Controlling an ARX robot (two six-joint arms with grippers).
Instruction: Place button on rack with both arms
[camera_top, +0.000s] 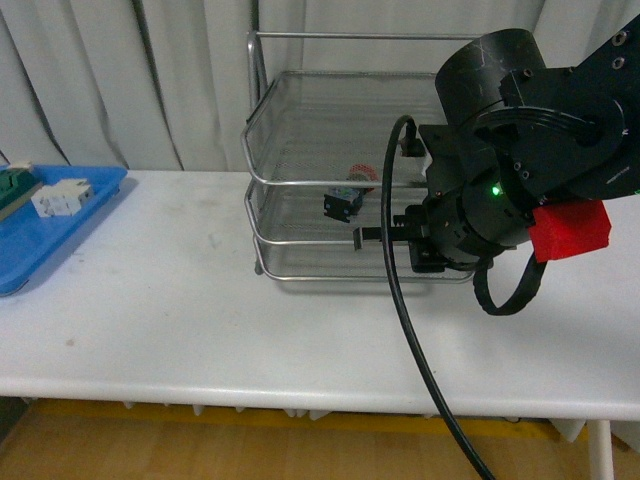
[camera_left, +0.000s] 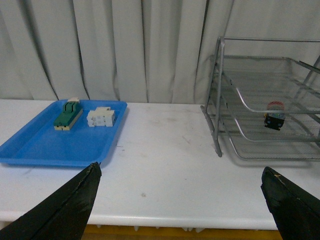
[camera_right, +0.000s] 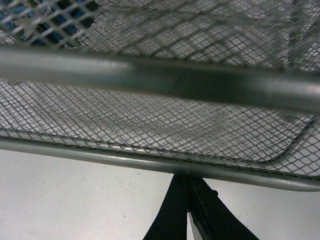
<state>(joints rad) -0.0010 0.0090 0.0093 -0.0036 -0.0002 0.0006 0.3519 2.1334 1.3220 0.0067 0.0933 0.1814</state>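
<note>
The button (camera_top: 348, 196), red cap on a black and blue body, lies in the middle tier of the silver wire rack (camera_top: 262, 150). It also shows in the left wrist view (camera_left: 274, 118), inside the rack (camera_left: 218, 100). My right gripper (camera_top: 362, 238) is shut and empty, to the right of the button and a little below it, its tips at the rack's front. In the right wrist view the shut tips (camera_right: 187, 180) reach the lower front rail (camera_right: 100, 157). My left gripper (camera_left: 180, 175) is open and empty above the table, well left of the rack, and is out of the front view.
A flat blue tray (camera_left: 30, 145) at the table's left holds a green and beige block (camera_left: 68, 115) and a white terminal block (camera_left: 101, 117). The tray also shows in the front view (camera_top: 30, 255). A black cable (camera_top: 405, 330) hangs from my right arm. White curtains stand behind.
</note>
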